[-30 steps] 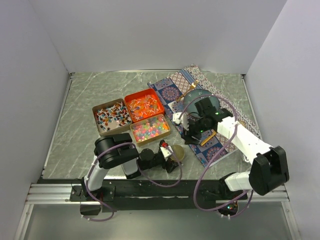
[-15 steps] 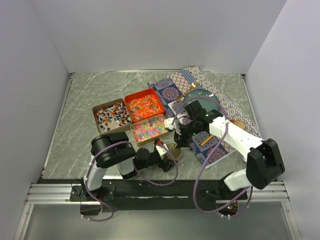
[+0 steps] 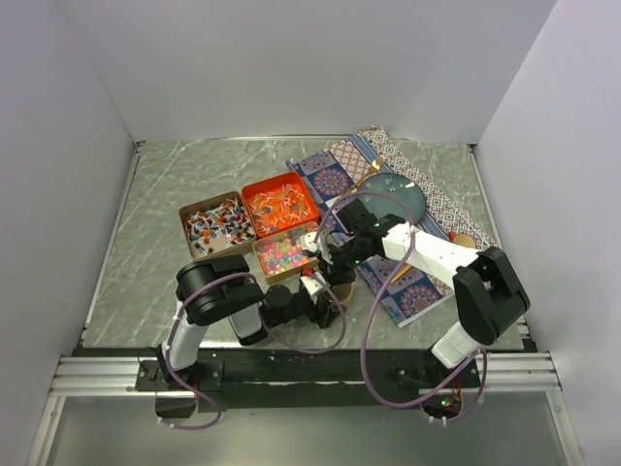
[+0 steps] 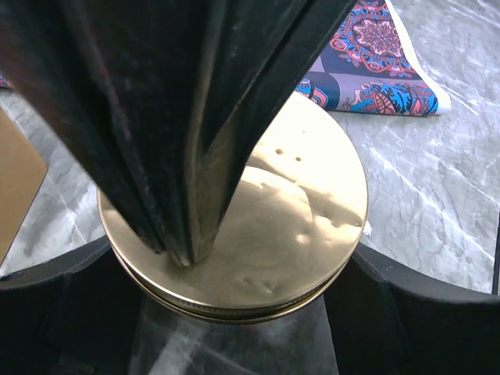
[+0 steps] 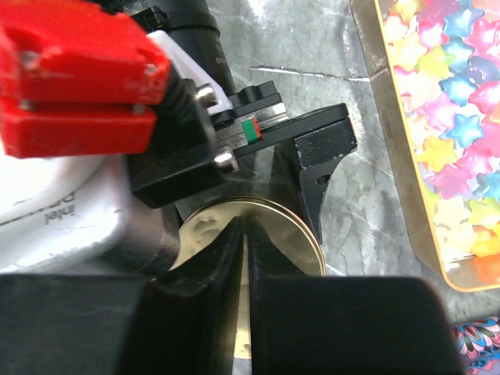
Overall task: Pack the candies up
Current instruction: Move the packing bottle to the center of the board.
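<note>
1. My right gripper [image 5: 246, 225] has its fingers pressed together on nothing, tips down on the face of the gold lid [image 4: 305, 203]
2. My left gripper [image 4: 230, 254] stands spread wide, one jaw at either side of that lid; I cannot tell whether they bite its rim
3. I judge the job is securing the lid: I press lightly so it neither tips nor skids, and close the left jaws squarely across it
4. The candies [image 3: 281, 204] lie uncovered in three tins [image 3: 184, 228] at 11 o'clock in the top view, so I lift straight and do not sweep that way
</note>
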Controlling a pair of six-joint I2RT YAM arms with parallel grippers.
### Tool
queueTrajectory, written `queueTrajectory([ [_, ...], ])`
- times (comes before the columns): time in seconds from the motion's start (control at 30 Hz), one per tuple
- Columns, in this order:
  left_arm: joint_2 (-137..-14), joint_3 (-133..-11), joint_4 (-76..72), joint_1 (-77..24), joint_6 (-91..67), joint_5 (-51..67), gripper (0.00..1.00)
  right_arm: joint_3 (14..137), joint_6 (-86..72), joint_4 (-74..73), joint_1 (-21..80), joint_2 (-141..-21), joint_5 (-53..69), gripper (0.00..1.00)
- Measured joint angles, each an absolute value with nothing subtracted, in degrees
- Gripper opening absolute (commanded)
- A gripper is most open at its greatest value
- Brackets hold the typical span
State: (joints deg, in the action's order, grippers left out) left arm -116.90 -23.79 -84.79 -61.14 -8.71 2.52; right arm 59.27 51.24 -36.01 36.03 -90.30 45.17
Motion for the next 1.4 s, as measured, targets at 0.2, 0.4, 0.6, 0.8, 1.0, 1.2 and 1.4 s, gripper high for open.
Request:
queueTrajectory([
  [0.2,-117.6,-24.8,-84.6,-61.0,-8.3,3.0,0.01,58.1,51.5,-35.9,36.0,-88.9,43.8,0.06],
  [0.4,-117.7,-27.3,-81.5,-61.3,-7.7,1.6,0.01,55.9,51.2,-35.6,32.9,-86.0,42.8,0.04],
  [0.6,-117.8,-29.8,-77.8,-63.0,-5.0,-2.0,0.01,57.9,50.8,-36.4,30.3,-85.2,41.5,0.04],
  [0.8,-118.0,-31.2,-76.2,-65.3,-4.1,-5.8,0.01,58.1,52.4,-37.5,30.2,-85.2,40.2,0.02],
  [1.0,-118.2,-31.8,-75.6,-66.6,-4.1,-7.0,0.01,58.1,56.5,-41.0,29.8,-85.2,39.2,0.0],
  [1.2,-118.8,-32.6,-75.7,-67.1,-4.1,-7.3,0.01,57.2,61.1,-43.3,29.6,-85.2,37.1,0.0],
  [1.4,-119.0,-32.8,-75.6,-67.2,-4.1,-7.3,0.01,56.5,63.8,-45.5,26.9,-83.7,37.6,0.32],
])
